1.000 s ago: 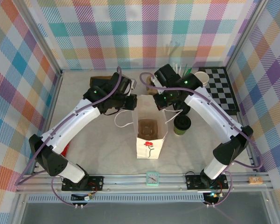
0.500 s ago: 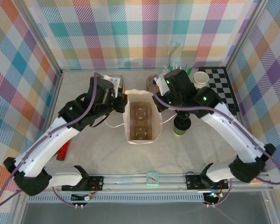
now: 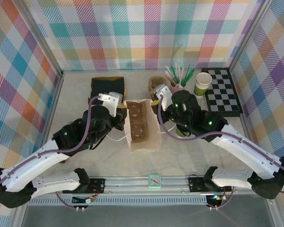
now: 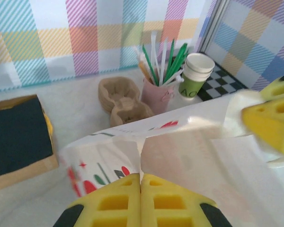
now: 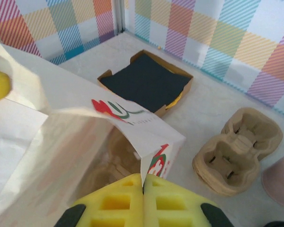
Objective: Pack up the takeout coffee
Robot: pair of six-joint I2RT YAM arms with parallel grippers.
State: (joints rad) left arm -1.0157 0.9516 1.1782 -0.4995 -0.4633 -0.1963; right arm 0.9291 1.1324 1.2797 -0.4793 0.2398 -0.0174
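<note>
Two pinches hold the paper bag (image 4: 109, 156): my left claw (image 4: 141, 179) and right claw (image 5: 143, 179) clamp its opposite rims; pulling wider could tear or tip it.

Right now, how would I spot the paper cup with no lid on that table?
Start at the black-and-white checkerboard in the far right corner. Just left of it stands the lidless paper cup, cream above and green below. The pink cup beside it bristles with straws; this one holds none.

The bag (image 4: 180, 142) is white with red flowers, the straw cup (image 4: 156, 94) pink, the board (image 3: 222, 92) black-and-white chequered
</note>
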